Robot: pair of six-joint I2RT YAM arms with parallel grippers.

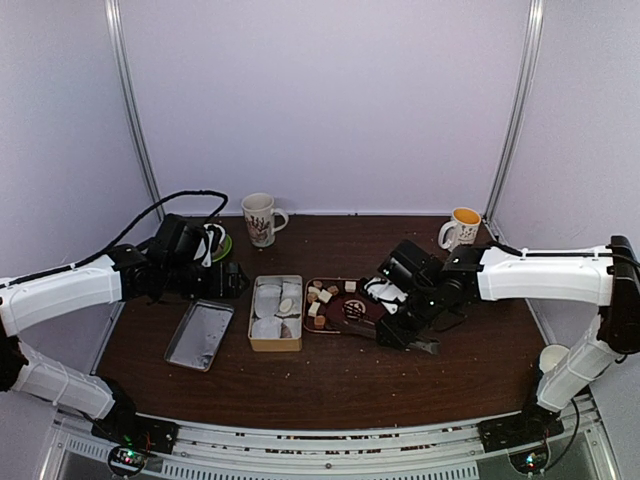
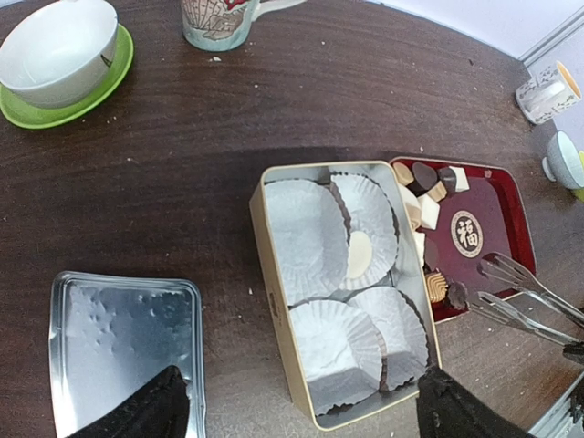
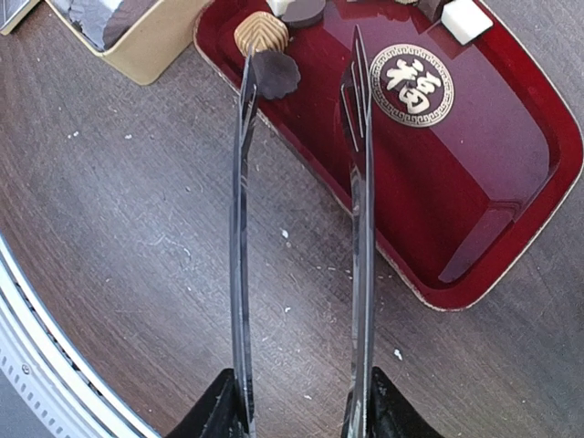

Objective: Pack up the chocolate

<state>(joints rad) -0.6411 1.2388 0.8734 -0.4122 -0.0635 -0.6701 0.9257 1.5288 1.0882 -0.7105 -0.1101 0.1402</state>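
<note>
Several chocolate pieces (image 1: 320,297), white, tan and dark, lie at the left end of a red tray (image 1: 350,322). In the right wrist view a ridged tan piece (image 3: 261,33) and a dark piece (image 3: 276,75) sit at the tray's (image 3: 456,182) corner. My right gripper (image 3: 301,411) is shut on the handles of metal tongs (image 3: 239,228). The tongs' blades are spread, and the left blade touches the dark piece. One pale round piece (image 2: 359,255) rests in a paper cup inside the cream tin (image 2: 274,301). My left gripper (image 2: 297,415) hovers open to the left of the tin.
The tin's metal lid (image 2: 119,347) lies left of the tin. A patterned mug (image 2: 214,20) and a white bowl on a green saucer (image 2: 55,41) stand at the back left. An orange-lined mug (image 1: 462,228) stands at the back right. A white cup (image 1: 553,357) sits by the right arm.
</note>
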